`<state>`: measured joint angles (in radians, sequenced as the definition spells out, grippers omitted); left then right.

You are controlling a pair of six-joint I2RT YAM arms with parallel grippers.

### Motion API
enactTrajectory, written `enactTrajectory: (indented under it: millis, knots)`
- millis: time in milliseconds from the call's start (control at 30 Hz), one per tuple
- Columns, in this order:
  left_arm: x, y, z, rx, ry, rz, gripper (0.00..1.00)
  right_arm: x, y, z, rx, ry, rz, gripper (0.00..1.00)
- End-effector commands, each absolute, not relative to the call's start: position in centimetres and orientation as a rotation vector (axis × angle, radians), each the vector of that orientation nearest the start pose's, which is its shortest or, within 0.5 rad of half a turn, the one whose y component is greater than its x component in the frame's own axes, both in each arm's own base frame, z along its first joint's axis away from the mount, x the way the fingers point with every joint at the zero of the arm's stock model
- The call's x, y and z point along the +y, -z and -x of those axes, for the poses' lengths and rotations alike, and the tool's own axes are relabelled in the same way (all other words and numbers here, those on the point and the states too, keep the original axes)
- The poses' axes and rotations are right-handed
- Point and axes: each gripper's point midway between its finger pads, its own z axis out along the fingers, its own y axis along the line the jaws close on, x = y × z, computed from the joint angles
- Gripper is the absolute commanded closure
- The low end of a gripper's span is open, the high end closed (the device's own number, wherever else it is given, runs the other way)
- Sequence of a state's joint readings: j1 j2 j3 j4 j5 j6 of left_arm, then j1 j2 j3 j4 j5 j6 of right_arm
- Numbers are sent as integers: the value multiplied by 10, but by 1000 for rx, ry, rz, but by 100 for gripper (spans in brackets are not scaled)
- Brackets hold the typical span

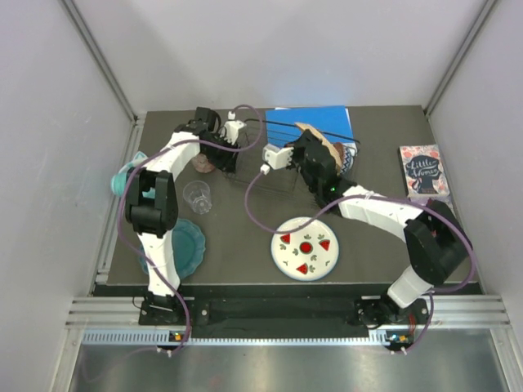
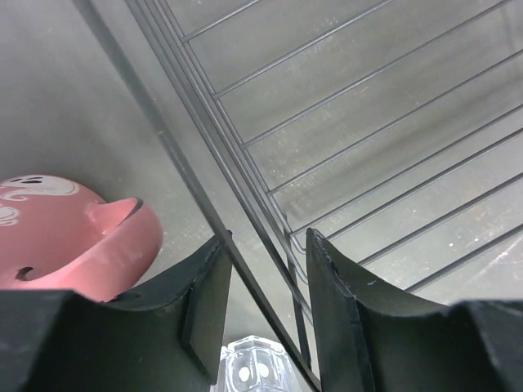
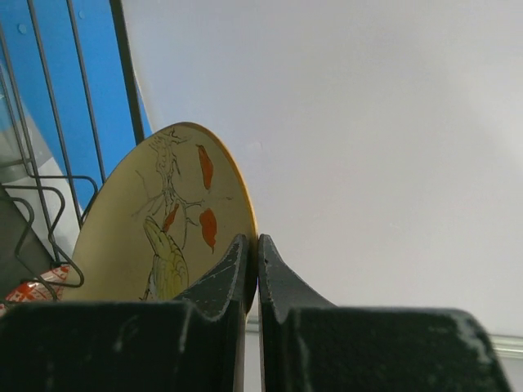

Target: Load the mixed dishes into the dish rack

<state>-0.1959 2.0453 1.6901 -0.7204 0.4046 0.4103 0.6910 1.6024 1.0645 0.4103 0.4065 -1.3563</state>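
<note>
Nearest, low in the top view, the white plate with red watermelon slices (image 1: 305,247) lies flat on the table (image 1: 245,237). The teal scalloped plate (image 1: 189,245) sits at lower left, partly under the left arm. Beyond it the clear cup (image 1: 197,196) stands upright, with the pink mug (image 2: 73,237) farther up, just beside the dish rack (image 1: 260,171). The left claw (image 2: 268,245) is open, its fingers astride the rack's rim wire. The right claw (image 3: 252,245) pinches the rim of the peach bird-pattern plate (image 3: 163,212), holding it on edge over the rack. A blue book (image 1: 315,121) lies farthest.

Peach bird plate (image 3: 163,229) on edge at black wire rack (image 1: 276,178), watermelon plate (image 1: 305,247) flat nearby
</note>
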Motion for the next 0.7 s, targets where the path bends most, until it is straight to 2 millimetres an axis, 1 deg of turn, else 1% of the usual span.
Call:
enactTrajectory:
  millis: [0, 33, 100, 167, 300, 333, 400, 433, 633, 667]
  knots:
    - [-132, -99, -461, 2416, 465, -844, 54, 205, -279, -429, 1063, 993, 1209, 100]
    - [-133, -100, -461, 2417, 469, -837, 54, 201, -271, -426, 1061, 1010, 1214, 100]
    - [-135, -101, -461, 2416, 486, -827, 54, 198, -277, -423, 1041, 1013, 1167, 100]
    - [-135, -101, -461, 2417, 492, -822, 54, 195, -280, -423, 1043, 1010, 1153, 100]
    - [-135, -100, -458, 2427, 489, -823, 54, 191, -302, -420, 1022, 1010, 1076, 100]
    - [-134, -99, -458, 2428, 487, -821, 54, 189, -311, -418, 1018, 1004, 1055, 100]
    - [-134, -97, -456, 2433, 493, -818, 54, 187, -319, -416, 1012, 1000, 1038, 100]
    - [-134, -97, -456, 2432, 494, -816, 54, 184, -327, -413, 1003, 1003, 1016, 100]
    - [-135, -97, -456, 2437, 496, -800, 54, 173, -346, -399, 984, 1003, 972, 100]
    - [-135, -96, -456, 2440, 499, -798, 54, 174, -343, -399, 992, 993, 991, 100]
